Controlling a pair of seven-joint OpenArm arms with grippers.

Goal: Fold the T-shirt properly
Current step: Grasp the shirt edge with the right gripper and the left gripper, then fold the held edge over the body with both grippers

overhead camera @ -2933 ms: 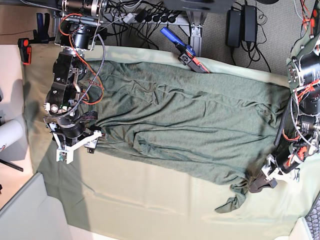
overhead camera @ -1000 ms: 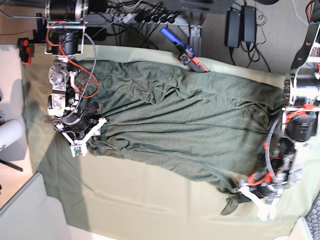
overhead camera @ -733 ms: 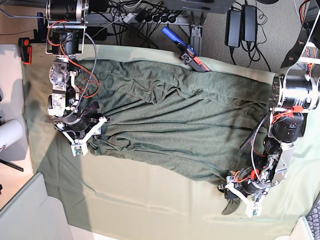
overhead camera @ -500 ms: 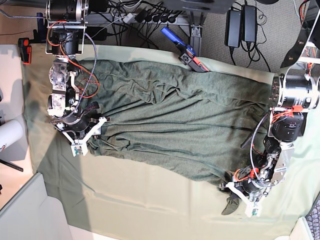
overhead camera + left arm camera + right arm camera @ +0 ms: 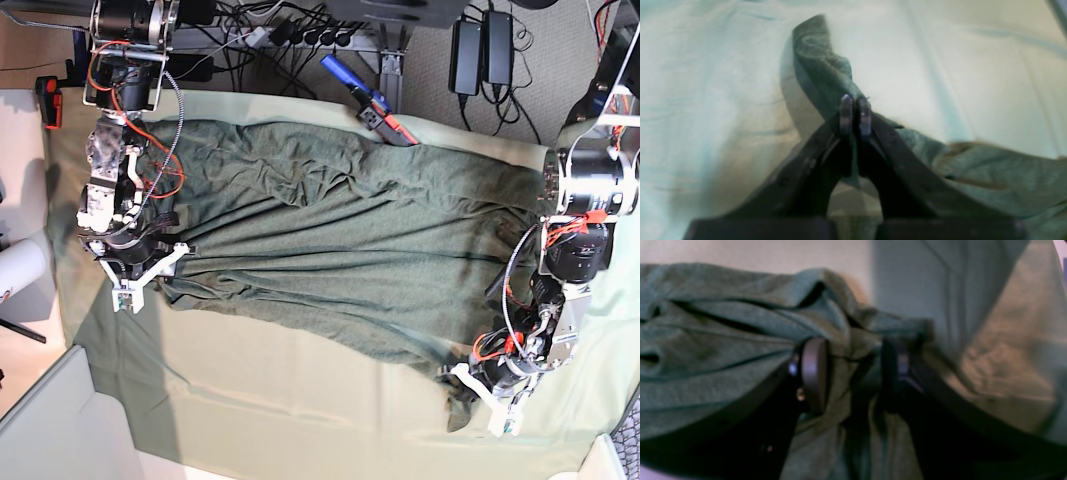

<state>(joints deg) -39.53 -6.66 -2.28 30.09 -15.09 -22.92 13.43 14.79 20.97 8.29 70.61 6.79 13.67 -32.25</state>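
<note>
The dark olive T-shirt lies spread and wrinkled across the pale green table cloth. At the base view's lower right, my left gripper is shut on the shirt's twisted end. In the left wrist view the left gripper has its fingertips pressed together on a thin fold of T-shirt. At the base view's left, my right gripper grips the shirt's edge. The right wrist view shows a bunched fold of T-shirt clamped in the right gripper, between its two fingers.
A blue-handled tool lies at the table's far edge, touching the shirt's border. An orange clamp sits at the far left. Cables and power bricks lie behind the table. A grey panel stands at the lower left.
My left gripper has closed on the shirt's twisted end. My right gripper has shifted toward the base view's left, drawing the shirt's edge with it.
</note>
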